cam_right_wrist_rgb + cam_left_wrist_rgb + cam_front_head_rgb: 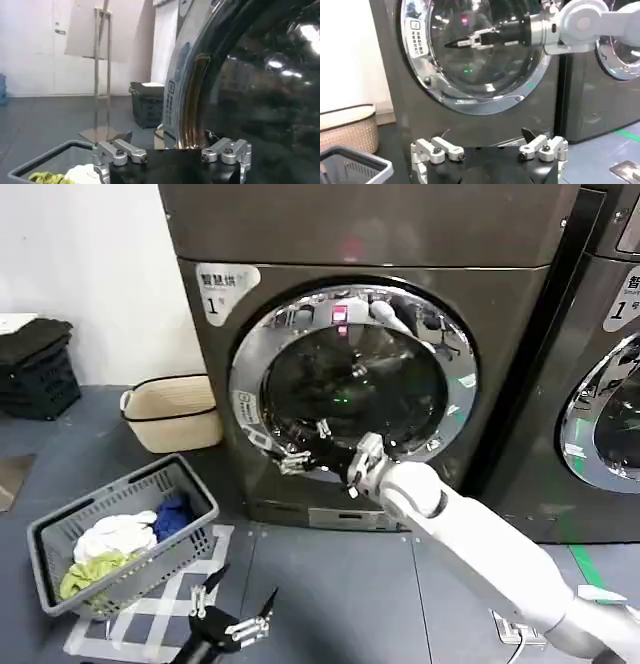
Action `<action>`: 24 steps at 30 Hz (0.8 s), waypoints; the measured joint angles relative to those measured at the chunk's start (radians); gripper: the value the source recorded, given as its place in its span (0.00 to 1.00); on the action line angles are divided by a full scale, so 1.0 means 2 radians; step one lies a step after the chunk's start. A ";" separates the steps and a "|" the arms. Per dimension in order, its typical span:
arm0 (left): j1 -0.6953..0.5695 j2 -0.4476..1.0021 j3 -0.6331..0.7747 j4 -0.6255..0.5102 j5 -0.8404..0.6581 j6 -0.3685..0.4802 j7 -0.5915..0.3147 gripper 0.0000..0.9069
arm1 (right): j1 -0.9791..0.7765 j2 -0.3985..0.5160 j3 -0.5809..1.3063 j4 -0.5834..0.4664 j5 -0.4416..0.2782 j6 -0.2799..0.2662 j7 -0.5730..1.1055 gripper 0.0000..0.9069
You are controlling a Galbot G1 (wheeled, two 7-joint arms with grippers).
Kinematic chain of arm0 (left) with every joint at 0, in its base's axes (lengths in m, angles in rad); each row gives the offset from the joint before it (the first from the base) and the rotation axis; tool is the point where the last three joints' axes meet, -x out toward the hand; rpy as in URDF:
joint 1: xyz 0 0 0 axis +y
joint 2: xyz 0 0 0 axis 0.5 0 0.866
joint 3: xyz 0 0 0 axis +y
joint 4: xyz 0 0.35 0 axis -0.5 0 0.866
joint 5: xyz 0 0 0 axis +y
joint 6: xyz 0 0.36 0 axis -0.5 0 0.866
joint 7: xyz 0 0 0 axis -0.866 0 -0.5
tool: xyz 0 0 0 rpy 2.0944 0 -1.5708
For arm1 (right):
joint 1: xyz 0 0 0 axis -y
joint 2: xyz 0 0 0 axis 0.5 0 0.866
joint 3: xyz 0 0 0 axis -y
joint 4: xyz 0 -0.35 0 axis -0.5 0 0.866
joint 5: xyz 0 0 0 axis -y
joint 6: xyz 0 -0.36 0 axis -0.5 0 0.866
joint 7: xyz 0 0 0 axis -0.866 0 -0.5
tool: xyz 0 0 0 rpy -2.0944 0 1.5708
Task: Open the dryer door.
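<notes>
Grey flooring fronts the closed chrome-ringed, dark-glass dryer door; right gripper, fingers spread, is held at its lower-left rim; hooking and pulling are judged next; left gripper is parked low, spread.

1. dryer door: wide ring of mirror-shiny chrome, super reflective, around dark glossy glass
2. dryer body: brushed-looking dark grey metal, satin sheen
3. right gripper, at about 7 o'clock on the ring: bare silvery metal fingers; the arm behind it is smooth glossy white plastic
4. laundry basket: matt grey slotted plastic, soft crumpled cloth inside
5. tan basket: rough woven texture
6. floor: matt grey
</notes>
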 joint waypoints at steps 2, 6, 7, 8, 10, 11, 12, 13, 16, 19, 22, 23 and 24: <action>0.001 0.000 0.000 -0.002 0.000 0.000 0.000 1.00 | 0.004 0.003 -0.002 -0.006 0.000 0.001 -0.003 1.00; 0.001 -0.001 -0.003 -0.002 0.000 0.000 0.000 1.00 | 0.013 0.009 -0.006 -0.017 0.001 0.002 -0.008 1.00; 0.002 -0.001 -0.004 -0.002 -0.001 0.000 0.000 1.00 | 0.016 0.010 -0.007 -0.020 0.002 0.003 -0.010 1.00; 0.002 -0.001 -0.005 -0.002 -0.001 0.000 0.000 1.00 | 0.018 0.011 -0.008 -0.023 0.003 0.003 -0.011 1.00; 0.003 -0.001 -0.005 -0.003 -0.001 0.000 0.000 1.00 | 0.023 0.013 -0.010 -0.028 0.004 0.004 -0.014 1.00; 0.003 -0.001 -0.005 -0.004 -0.001 0.000 0.000 1.00 | 0.025 0.015 -0.010 -0.030 0.004 0.004 -0.016 1.00; 0.004 -0.001 -0.005 -0.004 -0.001 0.000 0.000 1.00 | 0.028 0.017 -0.012 -0.034 0.005 0.005 -0.018 1.00; 0.004 -0.002 -0.005 -0.005 -0.001 0.000 0.000 1.00 | 0.030 0.018 -0.013 -0.037 0.005 0.005 -0.020 1.00; 0.005 -0.003 -0.005 -0.007 -0.001 0.000 0.000 1.00 | 0.036 0.022 -0.016 -0.045 0.009 0.005 -0.027 1.00; 0.006 -0.003 -0.005 -0.009 -0.001 0.000 0.000 1.00 | 0.043 0.027 -0.020 -0.054 0.012 0.005 -0.033 1.00; 0.006 -0.003 -0.006 -0.010 -0.001 0.000 0.000 1.00 | 0.049 0.032 -0.021 -0.064 0.013 0.006 -0.041 1.00; 0.006 -0.004 -0.006 -0.010 -0.001 0.000 0.000 1.00 | 0.051 0.033 -0.022 -0.067 0.013 0.006 -0.043 1.00; 0.007 -0.004 -0.006 -0.011 -0.001 0.000 0.000 1.00 | 0.053 0.034 -0.022 -0.069 0.013 0.006 -0.046 1.00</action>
